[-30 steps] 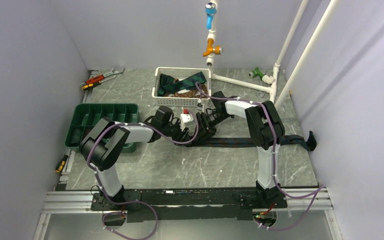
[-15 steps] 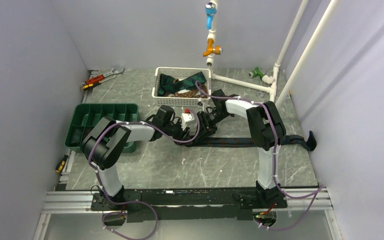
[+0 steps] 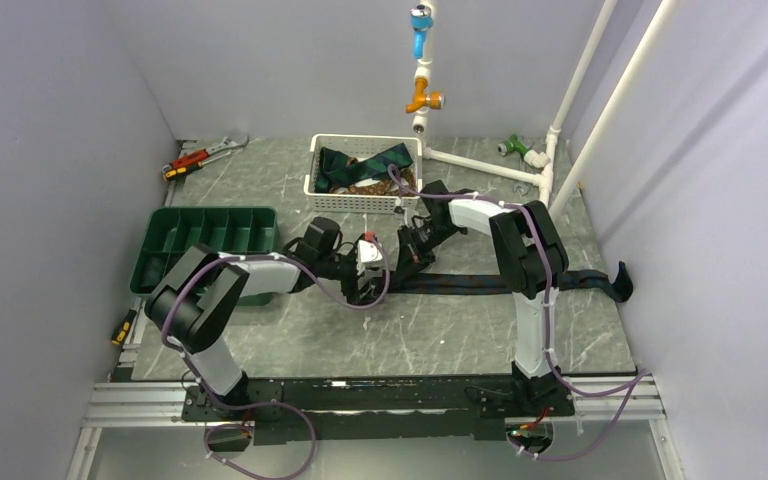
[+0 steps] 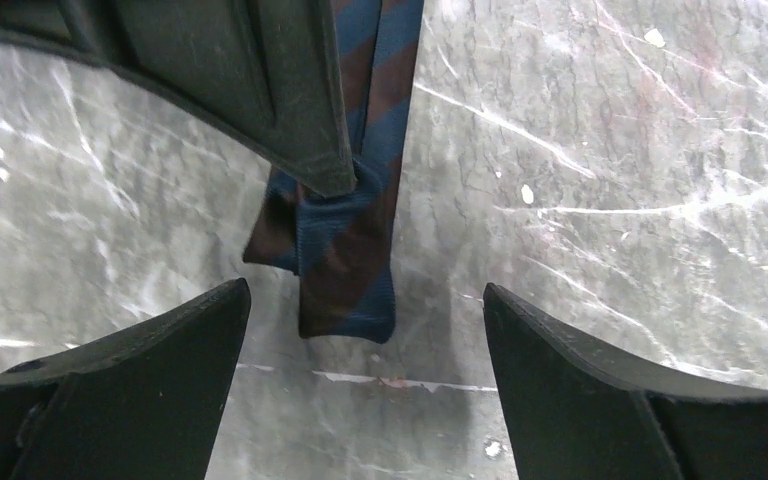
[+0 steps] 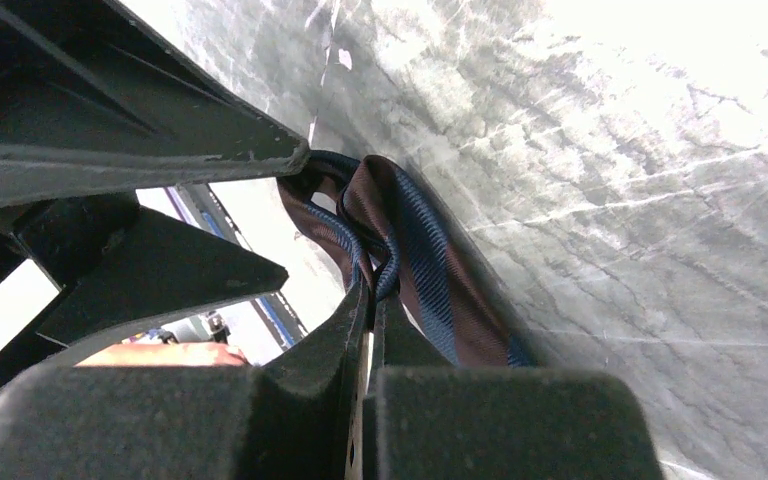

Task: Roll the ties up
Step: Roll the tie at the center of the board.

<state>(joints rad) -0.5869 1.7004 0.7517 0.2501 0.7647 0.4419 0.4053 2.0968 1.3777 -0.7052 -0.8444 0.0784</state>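
A navy and maroon striped tie [image 3: 480,284] lies stretched across the table toward the right edge. Its left end [image 4: 345,260] is folded over on itself. My right gripper [image 5: 368,285] is shut on that folded end [image 5: 430,270], pinching the fabric just above the table. In the top view the right gripper [image 3: 405,262] sits at the tie's left end. My left gripper [image 4: 365,292] stands wide open just short of the fold, nothing between its fingers [image 4: 160,360], and shows beside the right one in the top view [image 3: 365,282]. More ties [image 3: 360,160] lie heaped in a white basket [image 3: 312,182].
A green compartment tray [image 3: 205,240] sits at the left. A red-handled wrench [image 3: 205,155] lies at the back left, and a screwdriver [image 3: 123,328] lies off the mat's left edge. White pipes [image 3: 480,165] with valves stand at the back right.
The left gripper has opened wide. The right gripper has shut on the tie's folded end.
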